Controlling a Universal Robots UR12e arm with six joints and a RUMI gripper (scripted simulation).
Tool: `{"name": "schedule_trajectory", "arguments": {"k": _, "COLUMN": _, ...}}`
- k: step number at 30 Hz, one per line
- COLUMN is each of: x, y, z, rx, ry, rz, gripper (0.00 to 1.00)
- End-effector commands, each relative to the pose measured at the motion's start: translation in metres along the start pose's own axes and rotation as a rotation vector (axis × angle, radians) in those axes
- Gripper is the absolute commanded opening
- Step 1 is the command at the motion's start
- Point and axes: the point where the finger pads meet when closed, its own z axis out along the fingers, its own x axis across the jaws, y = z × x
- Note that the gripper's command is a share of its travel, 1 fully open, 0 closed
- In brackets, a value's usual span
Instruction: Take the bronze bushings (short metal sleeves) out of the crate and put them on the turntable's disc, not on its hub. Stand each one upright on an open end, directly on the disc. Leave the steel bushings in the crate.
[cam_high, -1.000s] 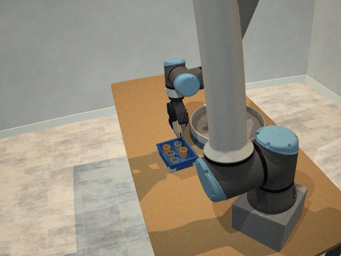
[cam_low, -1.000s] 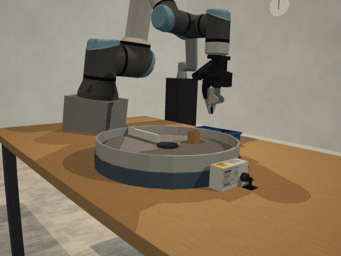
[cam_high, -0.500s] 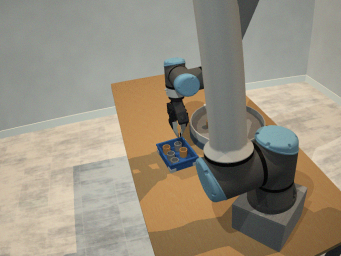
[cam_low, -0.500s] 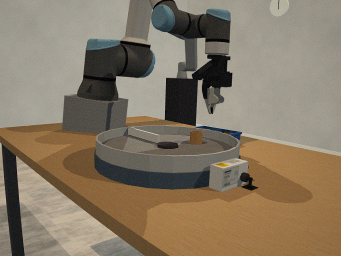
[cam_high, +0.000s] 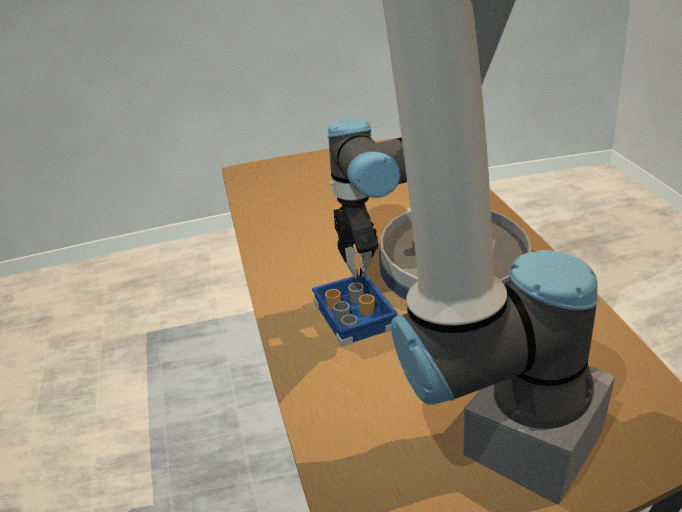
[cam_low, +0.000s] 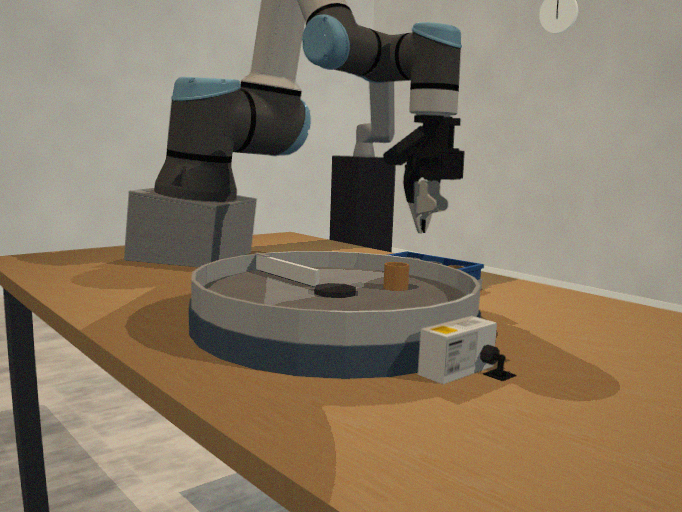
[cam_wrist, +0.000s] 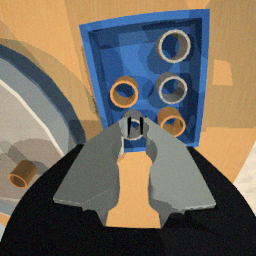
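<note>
Two bronze bushings (cam_high: 332, 298) (cam_high: 366, 303) upright in blue crate (cam_high: 382, 326) alongside three steel bushings (cam_high: 355, 288) (cam_high: 341, 309) (cam_high: 348, 321), all standing on open ends. One further bronze bushing (cam_low: 396, 276) upright on turntable (cam_low: 330, 322) disc, beside dark hub (cam_low: 334, 290) but apart from it. Gripper (cam_low: 421, 226) hanging above the crate end nearest the turntable, well clear of contents, fingers nearly closed with only a narrow gap, nothing held.
</note>
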Motion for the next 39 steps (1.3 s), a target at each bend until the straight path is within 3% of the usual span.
{"name": "schedule_trajectory", "arguments": {"k": 1, "x": 0.0, "y": 0.001, "z": 0.007, "rx": -0.001, "ry": 0.0, "rz": 0.0, "gripper": 0.05}}
{"name": "schedule_trajectory", "arguments": {"k": 13, "x": 0.0, "y": 0.001, "z": 0.052, "rx": -0.001, "ry": 0.0, "rz": 0.0, "gripper": 0.05}}
{"name": "schedule_trajectory", "arguments": {"k": 39, "x": 0.0, "y": 0.001, "z": 0.054, "rx": -0.001, "ry": 0.0, "rz": 0.0, "gripper": 0.05}}
